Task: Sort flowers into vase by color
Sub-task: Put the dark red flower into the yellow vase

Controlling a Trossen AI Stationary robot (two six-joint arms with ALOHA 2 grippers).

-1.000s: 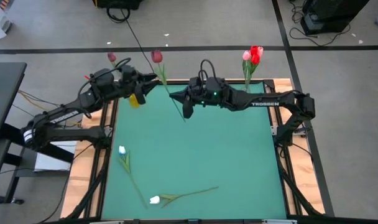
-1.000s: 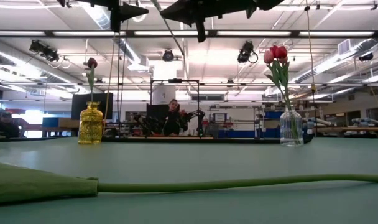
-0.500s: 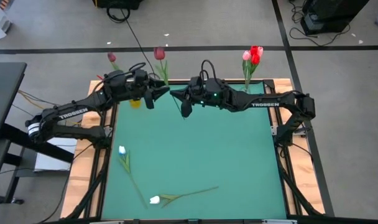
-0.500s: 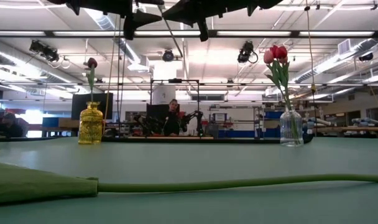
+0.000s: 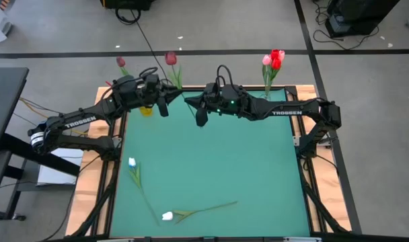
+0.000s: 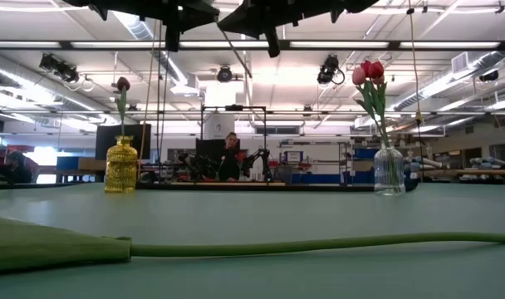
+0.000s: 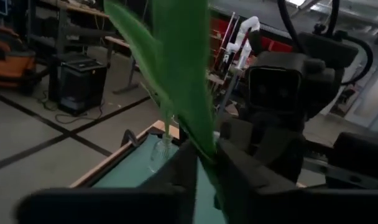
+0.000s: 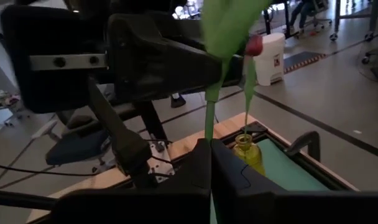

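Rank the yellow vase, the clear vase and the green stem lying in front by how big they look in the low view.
1. Green stem, nearest the camera, so its lead is partly nearness.
2. Yellow vase and clear vase: much alike, no ranking.

Matt green table mat (image 5: 211, 168) – wooden edging (image 5: 93, 181) – clear glass vase (image 6: 389, 170), glossy yellow one (image 6: 121, 166)
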